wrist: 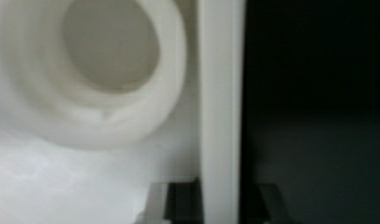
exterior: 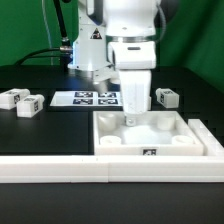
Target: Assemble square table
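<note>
The white square table top [exterior: 150, 140] lies flat with its front edge against the long fence, round sockets [exterior: 111, 141] in its corners. My gripper [exterior: 130, 118] points straight down onto the top's far rim near the exterior view's left corner. In the wrist view the rim [wrist: 219, 90] runs between my two dark fingers [wrist: 183, 202], which press it from both sides, with my gripper [wrist: 222, 202] astride it beside a round socket [wrist: 98, 60]. Two white tagged legs [exterior: 20, 100] lie at the exterior view's left, and one leg [exterior: 166, 97] lies at its right.
The long white bar-shaped fence [exterior: 100, 170] runs across the front and turns up along the exterior view's right side [exterior: 205, 135]. The marker board [exterior: 85, 98] lies flat behind the table top. The arm's base [exterior: 88, 50] stands at the back.
</note>
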Robot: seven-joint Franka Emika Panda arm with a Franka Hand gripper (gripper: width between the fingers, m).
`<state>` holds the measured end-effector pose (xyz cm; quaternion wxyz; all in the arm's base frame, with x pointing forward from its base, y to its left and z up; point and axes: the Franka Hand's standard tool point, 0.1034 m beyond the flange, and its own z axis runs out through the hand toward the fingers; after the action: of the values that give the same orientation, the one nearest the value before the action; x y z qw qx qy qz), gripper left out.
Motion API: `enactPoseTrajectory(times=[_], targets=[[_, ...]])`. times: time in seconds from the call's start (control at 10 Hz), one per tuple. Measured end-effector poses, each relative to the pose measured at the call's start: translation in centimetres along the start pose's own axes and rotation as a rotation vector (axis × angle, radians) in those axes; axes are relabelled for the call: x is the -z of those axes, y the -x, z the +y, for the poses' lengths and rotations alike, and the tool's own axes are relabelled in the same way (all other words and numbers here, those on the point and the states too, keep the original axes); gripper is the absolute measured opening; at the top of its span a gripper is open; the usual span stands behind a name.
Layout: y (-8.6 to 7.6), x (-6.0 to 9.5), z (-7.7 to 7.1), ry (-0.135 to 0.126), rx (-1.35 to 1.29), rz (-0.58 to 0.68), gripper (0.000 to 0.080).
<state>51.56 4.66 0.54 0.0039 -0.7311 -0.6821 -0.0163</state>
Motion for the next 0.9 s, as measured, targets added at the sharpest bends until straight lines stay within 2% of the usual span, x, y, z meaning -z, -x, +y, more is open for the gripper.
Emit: enactPoseTrajectory(times=[0.1,0.5,0.7,0.9], targets=[[-0.5,0.1,0.6,-0.011,-0.058,-0.011,0.0055],[-0.3,0.0,2.1,0.005,-0.061,-0.013,0.0057],[-0.2,0.0,2.3,0.008,0.030,-0.017,0.0057],[0.6,0.0,2.0,-0.010,0.089,-0.020,0.0058]])
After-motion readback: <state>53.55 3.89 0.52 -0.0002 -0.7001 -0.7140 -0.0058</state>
